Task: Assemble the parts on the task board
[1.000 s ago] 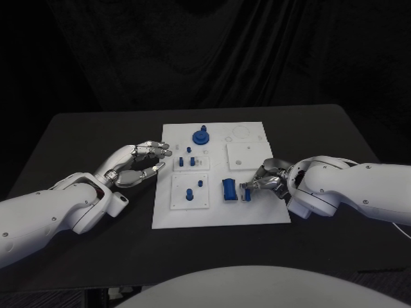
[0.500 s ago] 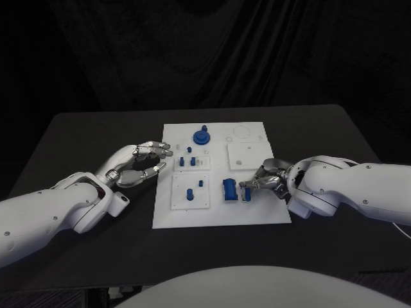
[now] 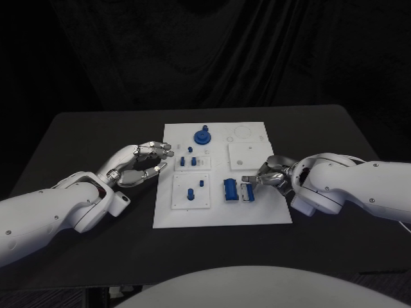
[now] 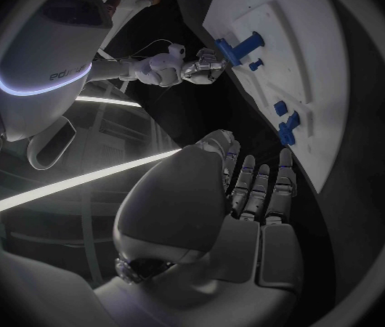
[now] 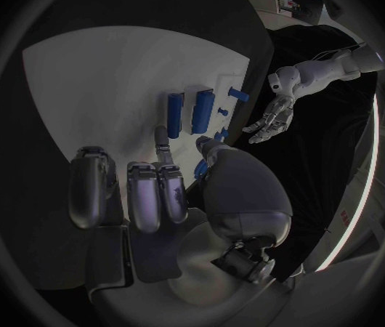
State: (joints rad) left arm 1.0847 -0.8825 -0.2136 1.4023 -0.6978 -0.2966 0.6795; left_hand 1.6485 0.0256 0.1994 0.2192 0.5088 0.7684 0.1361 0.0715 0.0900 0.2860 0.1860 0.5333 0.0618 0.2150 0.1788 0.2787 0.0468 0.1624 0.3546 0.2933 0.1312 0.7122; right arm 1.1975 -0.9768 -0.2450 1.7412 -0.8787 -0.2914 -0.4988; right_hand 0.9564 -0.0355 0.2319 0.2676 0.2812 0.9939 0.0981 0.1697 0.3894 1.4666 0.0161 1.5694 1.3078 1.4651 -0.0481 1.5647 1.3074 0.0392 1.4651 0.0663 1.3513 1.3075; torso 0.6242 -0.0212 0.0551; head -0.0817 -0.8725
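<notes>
The white task board (image 3: 219, 215) lies mid-table. A blue block (image 3: 230, 189) and a small blue part (image 3: 249, 191) sit near the board's right side. My right hand (image 3: 266, 175) hovers at that edge; its thumb (image 5: 213, 150) lies beside the small part (image 5: 200, 169), with nothing between thumb and fingers. The block and the small part show as two blue bars (image 5: 188, 112). My left hand (image 3: 139, 164) hangs at the board's left edge, fingers loosely curved and holding nothing. Small blue pegs (image 3: 190, 160) stand in a raised plate beside it.
A round blue knob (image 3: 203, 136) stands at the board's far end beside ring-shaped recesses (image 3: 241, 135). More pegs (image 3: 189, 192) stand on the near-left plate. Bare black table (image 3: 85, 135) surrounds the board.
My right hand has barely moved and is still beside the blue block and small part, which stay put. The left hand has not moved.
</notes>
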